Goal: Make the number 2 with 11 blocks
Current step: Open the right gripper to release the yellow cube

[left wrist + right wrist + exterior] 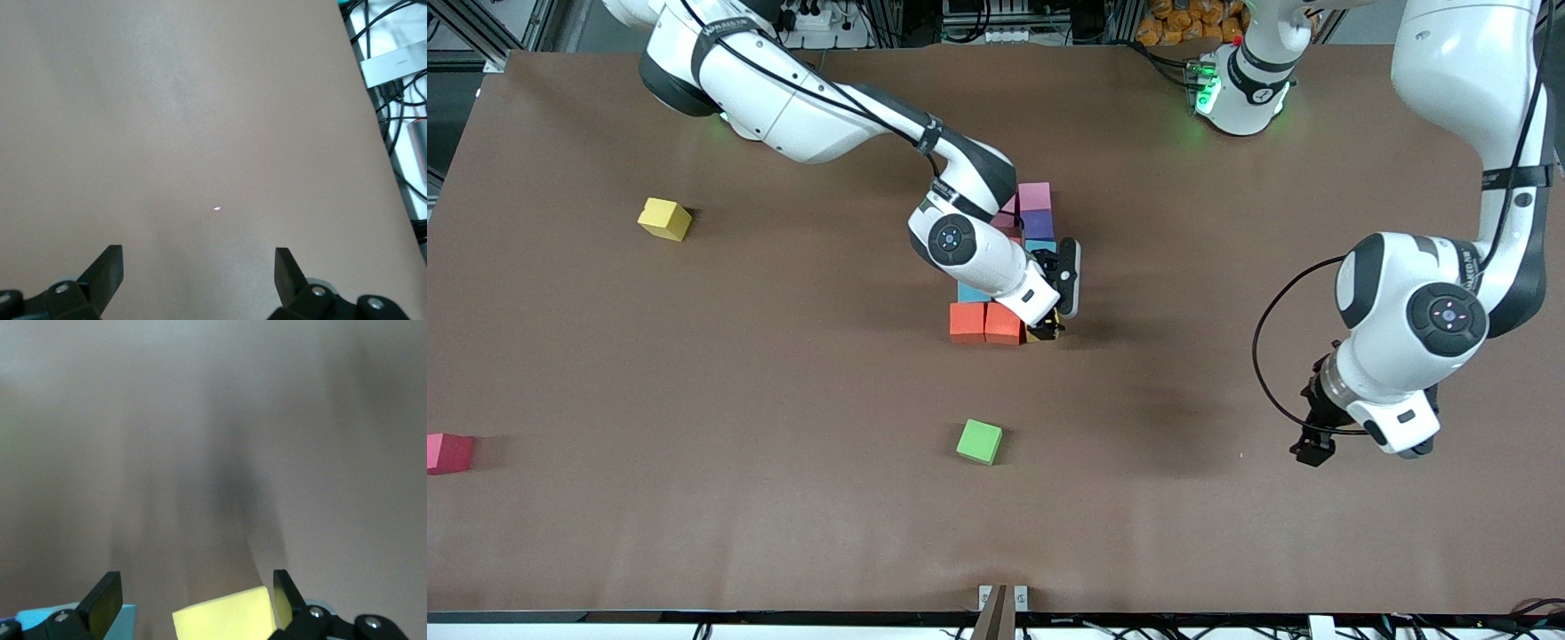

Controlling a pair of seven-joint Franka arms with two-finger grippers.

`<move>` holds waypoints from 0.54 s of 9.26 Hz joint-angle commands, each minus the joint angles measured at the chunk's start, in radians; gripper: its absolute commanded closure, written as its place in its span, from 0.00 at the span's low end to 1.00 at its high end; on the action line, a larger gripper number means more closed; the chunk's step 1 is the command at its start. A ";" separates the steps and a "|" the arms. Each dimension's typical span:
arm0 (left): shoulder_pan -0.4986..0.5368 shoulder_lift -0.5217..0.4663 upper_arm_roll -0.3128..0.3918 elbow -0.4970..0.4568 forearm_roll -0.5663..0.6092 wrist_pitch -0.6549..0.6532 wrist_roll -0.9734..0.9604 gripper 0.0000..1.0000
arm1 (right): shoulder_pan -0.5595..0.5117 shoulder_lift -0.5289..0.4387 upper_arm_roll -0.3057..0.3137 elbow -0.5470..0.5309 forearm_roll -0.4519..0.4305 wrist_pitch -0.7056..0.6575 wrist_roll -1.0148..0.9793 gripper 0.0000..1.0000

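Several blocks stand packed together mid-table as the partly built number 2 [1037, 222]: pink [1034, 196], purple, light blue [971, 292] and, nearest the camera, two orange blocks [967, 322]. My right arm hides part of it. My right gripper [1049, 329] [195, 583] is down beside the orange pair and open, with a yellow block [223, 617] between its fingers, close against one finger and clear of the other. A light blue block [128, 627] lies just outside the other finger. My left gripper [1316, 444] [198, 257] waits open over bare table at the left arm's end.
A loose yellow block [664, 219] lies toward the right arm's end. A pinkish-red block [447, 452] sits at that end's table edge. A green cube [979, 441] lies nearer the camera than the built group. Cables run past the table edge [393, 127].
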 commanded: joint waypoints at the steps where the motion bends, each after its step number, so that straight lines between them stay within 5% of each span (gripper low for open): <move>1: 0.007 -0.036 -0.004 0.007 0.023 -0.041 0.046 0.00 | -0.056 -0.090 0.040 -0.019 0.044 -0.111 -0.008 0.00; 3: 0.010 -0.059 -0.004 0.033 0.020 -0.093 0.156 0.00 | -0.093 -0.215 -0.009 -0.017 0.185 -0.278 0.016 0.00; 5: 0.030 -0.118 -0.006 0.040 0.020 -0.165 0.242 0.00 | -0.088 -0.347 -0.177 -0.019 0.280 -0.492 0.018 0.00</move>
